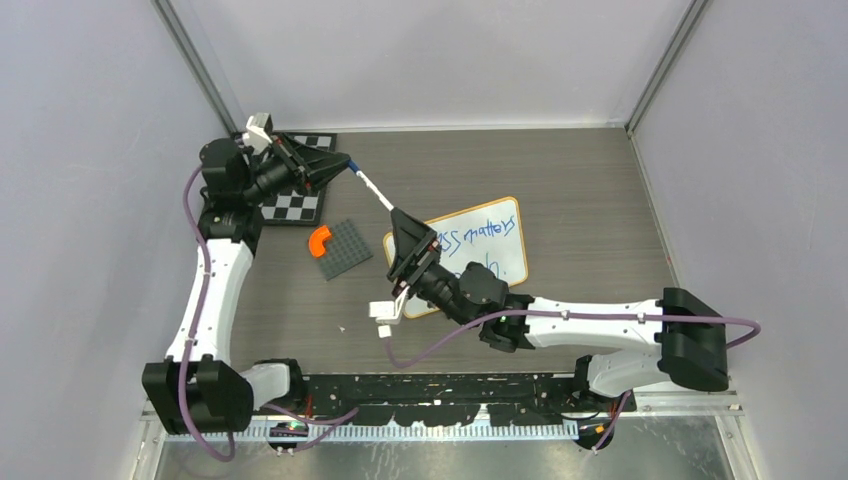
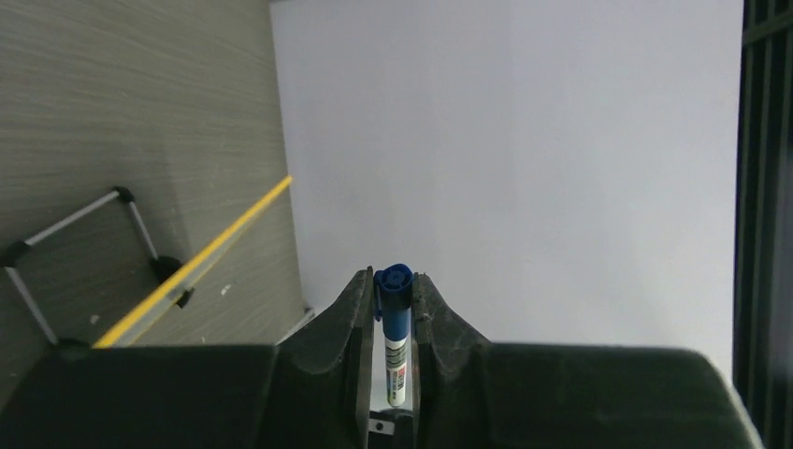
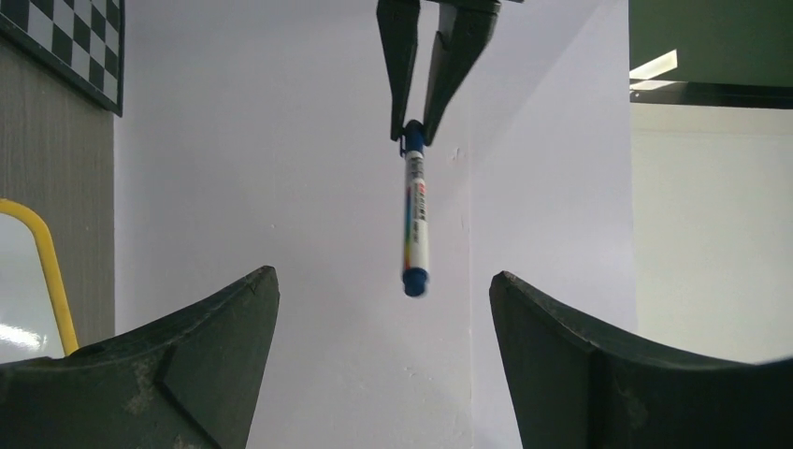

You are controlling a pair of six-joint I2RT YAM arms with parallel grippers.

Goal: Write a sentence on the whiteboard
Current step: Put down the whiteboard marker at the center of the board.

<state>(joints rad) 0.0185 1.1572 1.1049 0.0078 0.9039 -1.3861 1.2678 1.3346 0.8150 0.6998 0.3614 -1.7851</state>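
Note:
The whiteboard [image 1: 497,262] stands propped at a slant on the table, right of centre, in its thin orange frame. The sentence [image 1: 482,231] is in blue; the right arm covers its left part. A blue-capped white marker [image 1: 370,187] hangs in the air, with my left gripper [image 1: 343,163] shut on its cap end. The left wrist view shows the marker [image 2: 396,323] pinched between the fingers of the left gripper [image 2: 394,281]. My right gripper [image 1: 395,240] is open around the marker's free end without touching it. In the right wrist view the marker [image 3: 415,224] hangs between and beyond the wide-apart fingers of the right gripper [image 3: 383,281].
A checkerboard [image 1: 296,205] lies at the back left under the left arm. A grey studded plate [image 1: 347,250] with an orange curved piece [image 1: 320,240] sits left of the whiteboard. Walls enclose the table on three sides.

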